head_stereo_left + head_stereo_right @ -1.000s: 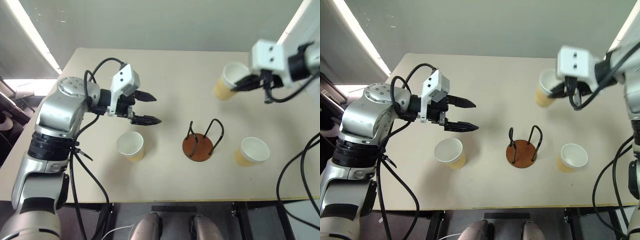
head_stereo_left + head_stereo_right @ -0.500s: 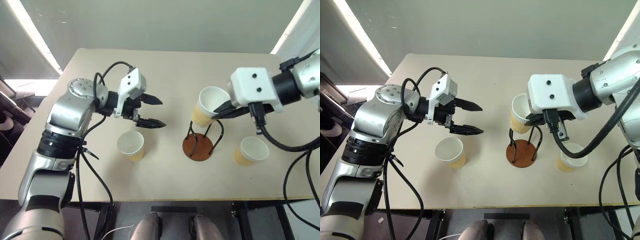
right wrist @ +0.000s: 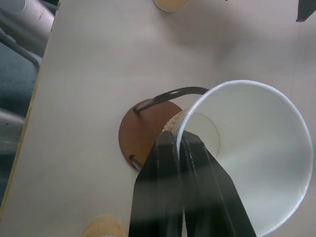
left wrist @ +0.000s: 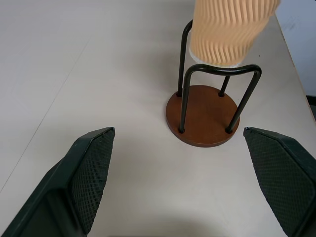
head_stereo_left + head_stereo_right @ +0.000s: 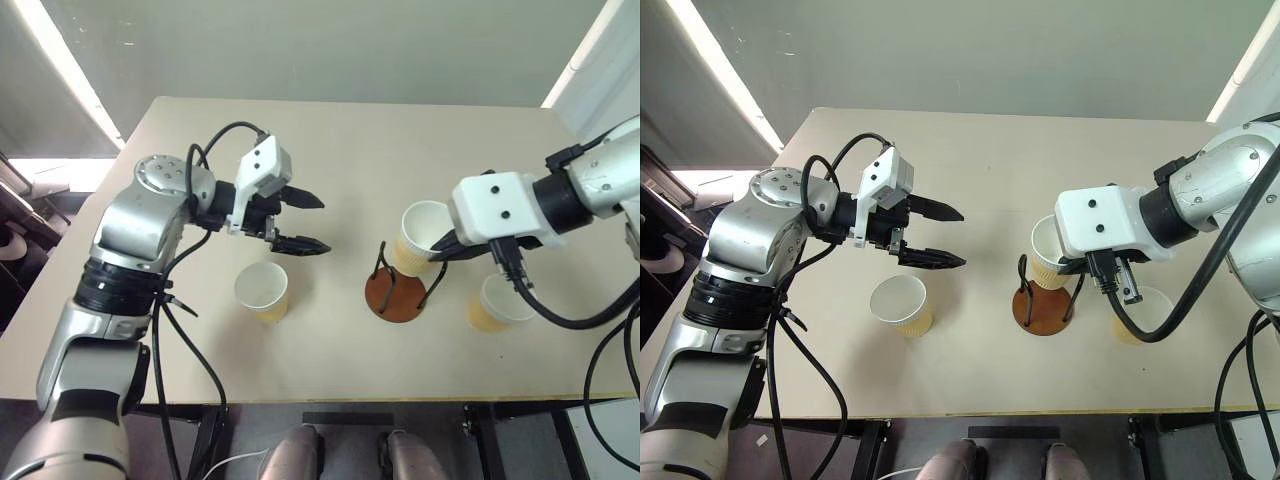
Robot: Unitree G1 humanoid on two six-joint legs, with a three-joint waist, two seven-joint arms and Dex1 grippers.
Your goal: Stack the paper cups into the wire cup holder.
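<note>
My right gripper is shut on the rim of one paper cup, pinching its wall between the fingers. This cup hangs tilted, with its bottom between the tops of the two black wire loops of the wire cup holder, above the brown disc base. A second paper cup stands upright to the left of the holder. My left gripper hovers open and empty above the table just behind it, pointing toward the holder. A third paper cup stands to the right of the holder, partly hidden by my right hand.
Everything rests on a beige table whose front edge runs close below the cups. Black cables loop off both forearms. Bare tabletop stretches behind the holder.
My right gripper brought its cup from the back right of the table down and leftward onto the top of the wire loops. The left arm has kept still.
</note>
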